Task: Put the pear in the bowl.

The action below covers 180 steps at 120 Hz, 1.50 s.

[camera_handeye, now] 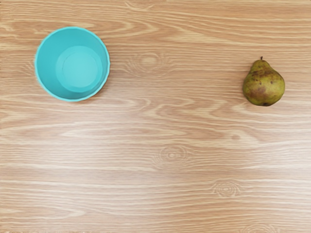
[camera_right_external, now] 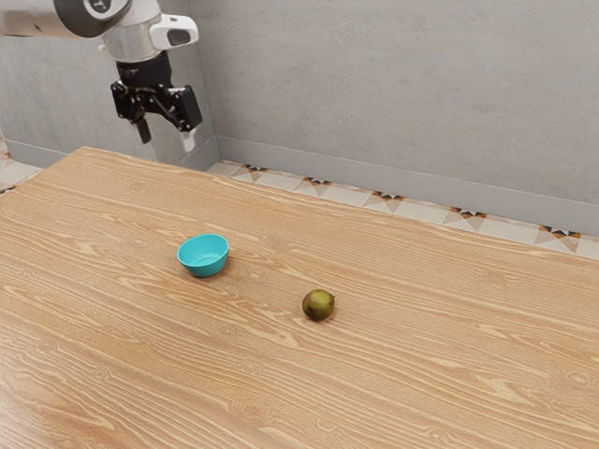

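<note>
High above the table's far-left part in the exterior view, my gripper stands open, its two fingers well apart with nothing between them. A turquoise bowl rests upright on the wood, lower than the gripper and away from it. The green-brown pear lies on the table, apart from the bowl, toward the exterior view's right and nearer that camera. Seen from above in the wrist view, the bowl has a bare inside, and the pear shows its stem and brown patches.
The wooden table has a far edge running along a grey wall, with a strip of patterned floor tiles between them. Bare wood lies between bowl and pear.
</note>
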Each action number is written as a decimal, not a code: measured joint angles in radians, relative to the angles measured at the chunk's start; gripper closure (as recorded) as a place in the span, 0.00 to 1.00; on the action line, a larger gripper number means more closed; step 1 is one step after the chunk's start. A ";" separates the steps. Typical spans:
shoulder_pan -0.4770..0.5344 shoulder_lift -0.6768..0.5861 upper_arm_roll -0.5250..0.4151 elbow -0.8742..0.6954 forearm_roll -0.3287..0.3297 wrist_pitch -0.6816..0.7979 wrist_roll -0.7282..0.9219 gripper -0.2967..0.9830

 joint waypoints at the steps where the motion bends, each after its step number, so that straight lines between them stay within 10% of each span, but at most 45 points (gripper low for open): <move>1: 0.001 0.000 0.000 0.000 0.000 0.000 0.000 0.23; 37: 0.048 -0.005 -0.015 -0.056 -0.001 0.024 -0.001 0.23; 84: 0.096 0.023 -0.131 -0.429 -0.009 0.398 -0.002 0.23; 180: -0.105 0.349 -0.154 -0.289 -0.008 0.642 -0.017 0.23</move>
